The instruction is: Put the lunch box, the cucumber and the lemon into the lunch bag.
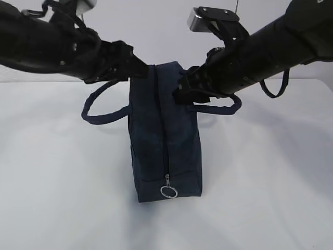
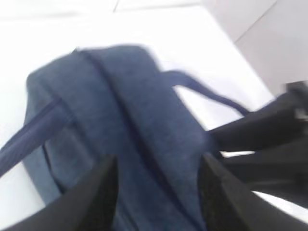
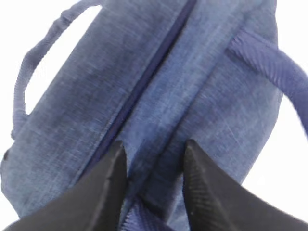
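Observation:
The dark navy lunch bag (image 1: pixel 165 140) stands upright on the white table, its top zipper (image 1: pixel 157 112) shut and the metal ring pull (image 1: pixel 168 191) hanging at the near end. My left gripper (image 1: pixel 139 66) sits at the bag's far top edge; in the left wrist view it (image 2: pixel 160 159) is open over the bag's fabric (image 2: pixel 120 106). My right gripper (image 1: pixel 182 89) is at the top right side, part open (image 3: pixel 155 143), with the bag's fabric between its fingers beside the zipper seam. The lunch box, cucumber and lemon are out of view.
The bag's two loop handles droop outward, one to the left (image 1: pixel 101 117) and one to the right (image 1: pixel 221 109) under my right arm. A dark cable loop (image 1: pixel 276 91) hangs from the right arm. White table (image 1: pixel 62 203) surrounds the bag.

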### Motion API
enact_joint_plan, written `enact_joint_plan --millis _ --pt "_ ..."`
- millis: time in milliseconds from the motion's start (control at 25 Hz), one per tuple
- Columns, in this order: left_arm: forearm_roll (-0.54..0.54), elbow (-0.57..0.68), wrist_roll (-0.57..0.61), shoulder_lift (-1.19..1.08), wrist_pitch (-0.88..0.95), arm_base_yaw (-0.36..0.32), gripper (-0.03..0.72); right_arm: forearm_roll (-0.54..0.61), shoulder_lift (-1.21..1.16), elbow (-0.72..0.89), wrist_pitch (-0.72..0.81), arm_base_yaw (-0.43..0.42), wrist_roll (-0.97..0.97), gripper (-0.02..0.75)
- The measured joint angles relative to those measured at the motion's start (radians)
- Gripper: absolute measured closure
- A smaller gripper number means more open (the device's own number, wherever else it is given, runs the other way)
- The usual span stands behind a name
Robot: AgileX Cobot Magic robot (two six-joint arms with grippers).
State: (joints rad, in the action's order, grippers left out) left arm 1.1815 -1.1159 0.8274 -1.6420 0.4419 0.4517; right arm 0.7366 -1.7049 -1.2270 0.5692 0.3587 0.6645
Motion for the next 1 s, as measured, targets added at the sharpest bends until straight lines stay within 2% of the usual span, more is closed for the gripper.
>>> enact_joint_plan --millis 240,680,1000 --pt "0.008 0.002 0.159 0.088 0.036 0.023 0.298 0.000 0.002 -0.008 0.016 0.000 0.000 0.454" --pt "0.087 0.236 0.185 0.217 0.021 0.041 0.299 0.000 0.002 -0.038 0.029 0.000 0.001 0.454" --pt "0.134 0.295 0.188 0.213 -0.107 0.173 0.299 0.001 0.002 -0.038 0.050 0.000 0.008 0.454"
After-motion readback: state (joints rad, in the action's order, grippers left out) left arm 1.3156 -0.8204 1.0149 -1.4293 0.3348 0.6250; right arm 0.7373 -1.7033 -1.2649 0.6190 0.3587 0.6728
